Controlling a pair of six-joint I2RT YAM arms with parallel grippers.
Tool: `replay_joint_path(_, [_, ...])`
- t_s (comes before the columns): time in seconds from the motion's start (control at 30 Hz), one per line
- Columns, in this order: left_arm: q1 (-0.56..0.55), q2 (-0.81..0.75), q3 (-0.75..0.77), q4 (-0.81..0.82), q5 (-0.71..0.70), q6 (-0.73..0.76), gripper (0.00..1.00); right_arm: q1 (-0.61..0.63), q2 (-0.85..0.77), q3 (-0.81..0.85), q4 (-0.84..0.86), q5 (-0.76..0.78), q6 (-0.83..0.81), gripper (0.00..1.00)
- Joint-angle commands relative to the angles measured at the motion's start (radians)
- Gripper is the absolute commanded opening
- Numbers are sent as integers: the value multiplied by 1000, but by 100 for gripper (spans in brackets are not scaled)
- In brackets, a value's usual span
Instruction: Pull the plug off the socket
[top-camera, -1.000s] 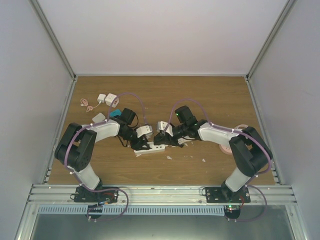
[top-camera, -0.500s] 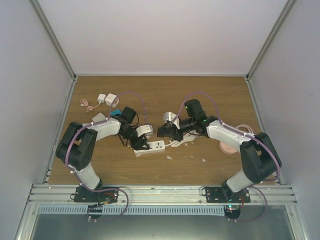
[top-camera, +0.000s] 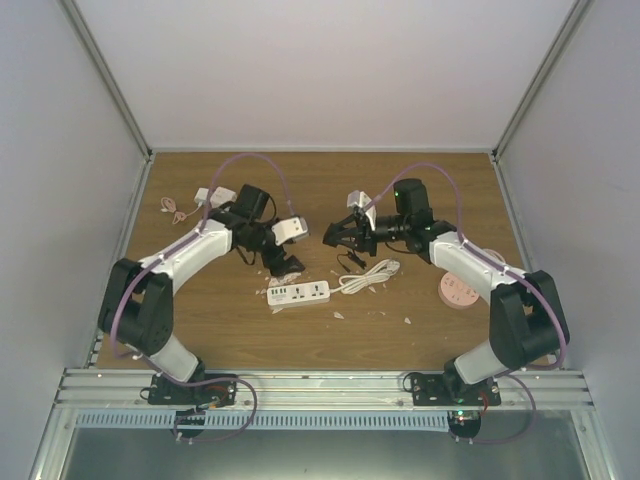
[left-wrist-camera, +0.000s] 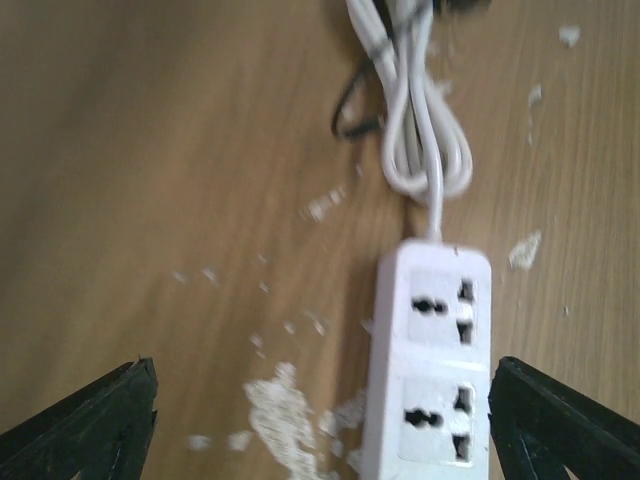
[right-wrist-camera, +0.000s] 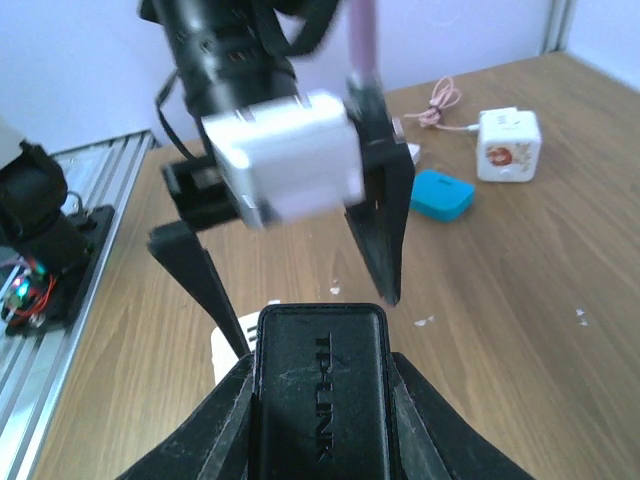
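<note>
Right claw (top-camera: 336, 235) around one plug (right-wrist-camera: 320, 392) — one socket strip (top-camera: 299, 293) well apart

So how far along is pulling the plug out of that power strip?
Looks done: the black plug sits clamped in the right gripper, lifted clear of the power strip, whose visible sockets are empty. The left gripper hangs open above the strip. Left, probably: passing the plug to the left gripper, then setting it down.

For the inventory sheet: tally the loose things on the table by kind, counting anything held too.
power strip: 1
black plug: 1
white chargers: 2
blue box: 1
pink cable: 1
pink disc: 1
Total: 7
</note>
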Motion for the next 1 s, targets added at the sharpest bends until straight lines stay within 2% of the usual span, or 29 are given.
replay_joint_path(0.0, [7, -109, 110, 32, -19, -8, 92, -23, -11, 48, 146, -6, 178, 7])
replay_joint_path(0.17, [6, -150, 189, 124, -17, -55, 92, -30, 6, 78, 268, 25, 359, 8])
replay_joint_path(0.43, [-7, -155, 217, 278, -17, -172, 89, -33, 29, 72, 491, 106, 662, 11])
replay_joint_path(0.6, [-47, -163, 196, 338, -110, -171, 85, -34, 46, 76, 552, 161, 793, 11])
replay_joint_path(0.97, [-178, -136, 233, 397, -330, -124, 78, -32, 66, 8, 715, 147, 995, 15])
